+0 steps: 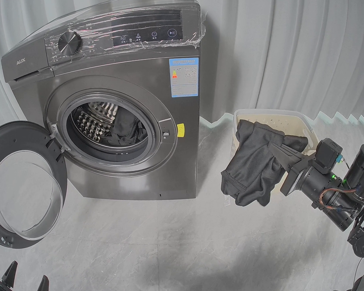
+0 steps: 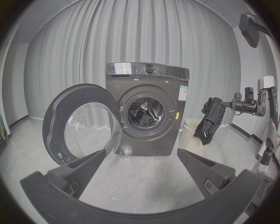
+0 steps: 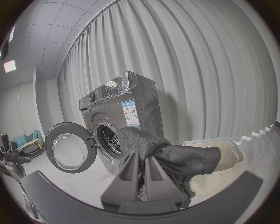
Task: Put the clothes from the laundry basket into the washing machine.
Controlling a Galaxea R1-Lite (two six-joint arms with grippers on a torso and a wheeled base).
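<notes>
Garment, dark, hangs to the right of the washer in the head view, pinched by the right gripper by the basket (more cloth lies in the washer's drum). Left wrist view: the left gripper faces the washer, fingers apart, holding nothing. Right wrist view: right fingers clamp the garment; the washer's door stands open.
</notes>
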